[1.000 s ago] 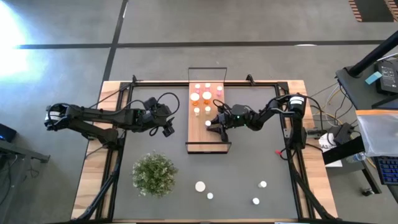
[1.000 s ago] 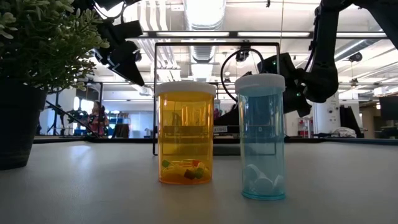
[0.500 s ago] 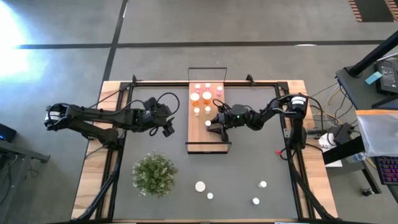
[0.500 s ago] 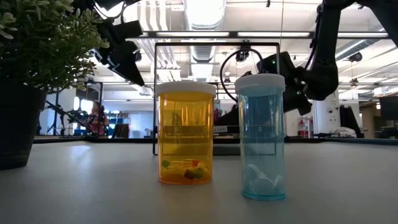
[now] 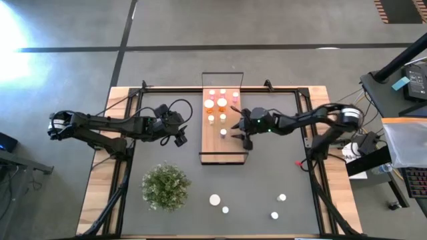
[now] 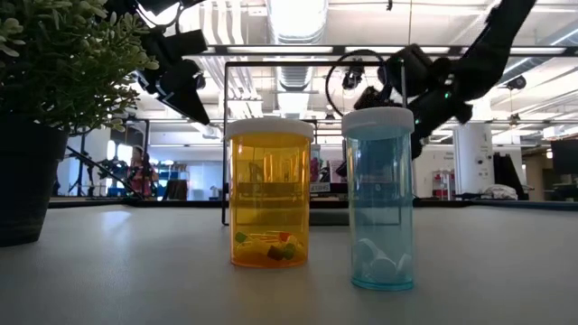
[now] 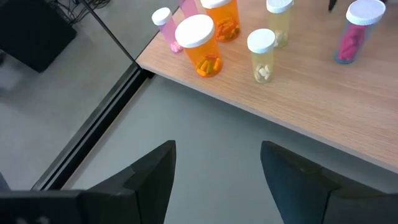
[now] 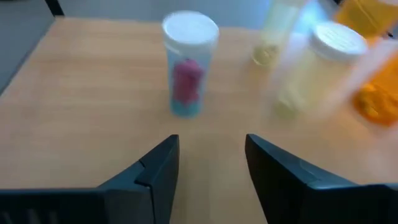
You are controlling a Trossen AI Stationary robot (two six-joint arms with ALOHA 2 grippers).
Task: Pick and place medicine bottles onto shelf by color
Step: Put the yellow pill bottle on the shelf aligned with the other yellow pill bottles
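On wooden shelf (image 5: 223, 143): round-capped cylindrical bottles (image 5: 222, 103); right hand (image 5: 238, 126), left hand (image 5: 179, 133) fingers apart.

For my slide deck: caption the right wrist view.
Open right gripper faces a white-capped bottle with pink contents standing on the wooden shelf.

Shelf (image 7: 323, 118) of light wood, smooth and matt, fine grain showing. Medicine bottles (image 7: 204, 45) of glossy translucent plastic, amber, pale yellow, pink and blue, with matt white plastic caps. Table mat (image 5: 260, 187) dark grey, matt, bordered by bare pale wood at the table edges (image 5: 93, 200). Gripper fingers (image 8: 158, 168) of dark, faintly sheened plastic. Plant (image 5: 165, 186) leaves matt green, pot dark and dull.
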